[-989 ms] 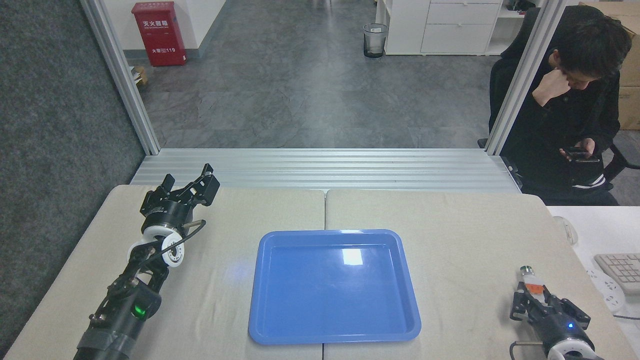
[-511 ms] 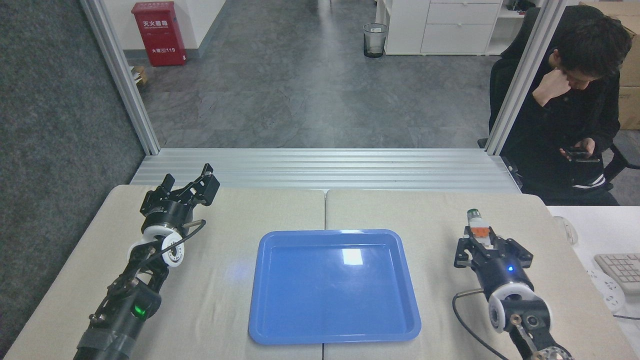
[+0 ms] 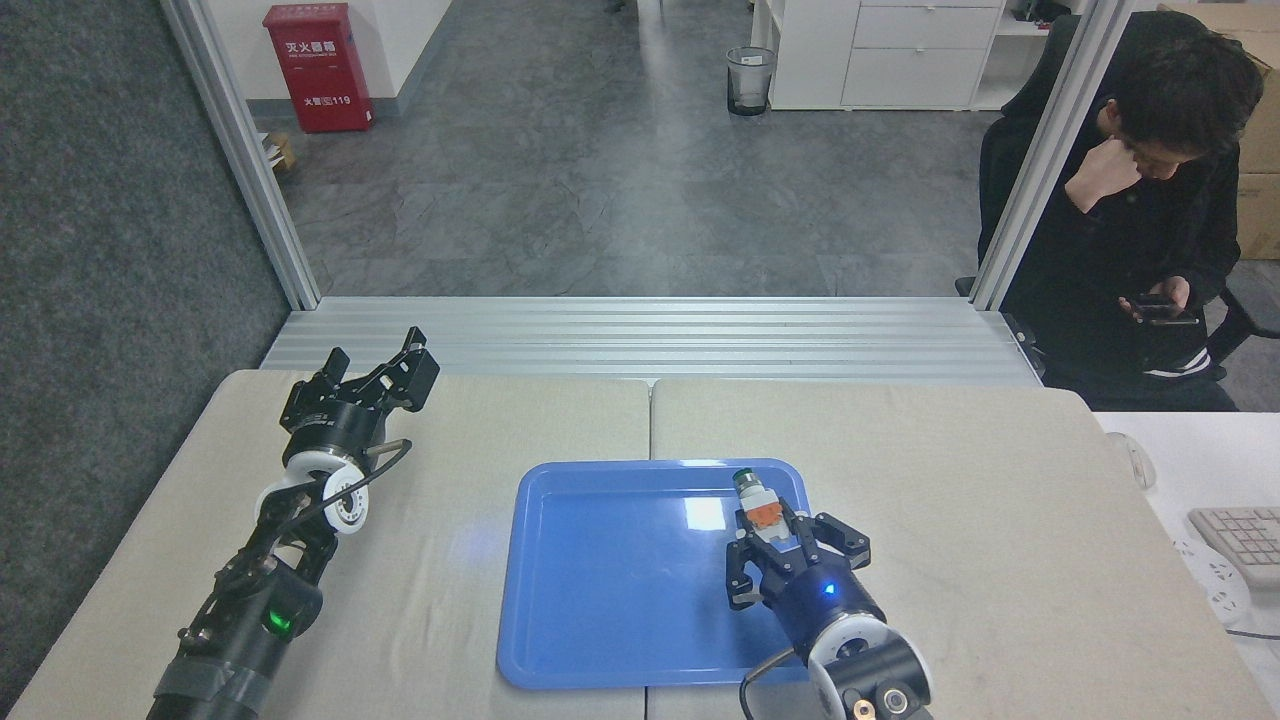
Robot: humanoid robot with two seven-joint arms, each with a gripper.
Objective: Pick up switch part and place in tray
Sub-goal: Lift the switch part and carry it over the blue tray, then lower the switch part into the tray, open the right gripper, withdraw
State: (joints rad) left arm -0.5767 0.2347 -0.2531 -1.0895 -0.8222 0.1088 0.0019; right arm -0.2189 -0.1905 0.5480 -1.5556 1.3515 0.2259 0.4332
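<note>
The tray [image 3: 600, 600] is showing glossy blue. The switch part [image 3: 757, 503] is showing white-grey, orange and a dark green cap. The table [image 3: 950, 480] is looking beige.

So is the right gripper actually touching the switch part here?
Touching. The head view shows the right gripper closed on the switch part, whose lower end sits between the fingers with no gap, held over the tray.

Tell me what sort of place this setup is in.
Most likely an office or lab workspace: white drawer cabinets, a wastebasket on a grey floor, a red fire-equipment box, and a seated person beside a keyboard.
</note>
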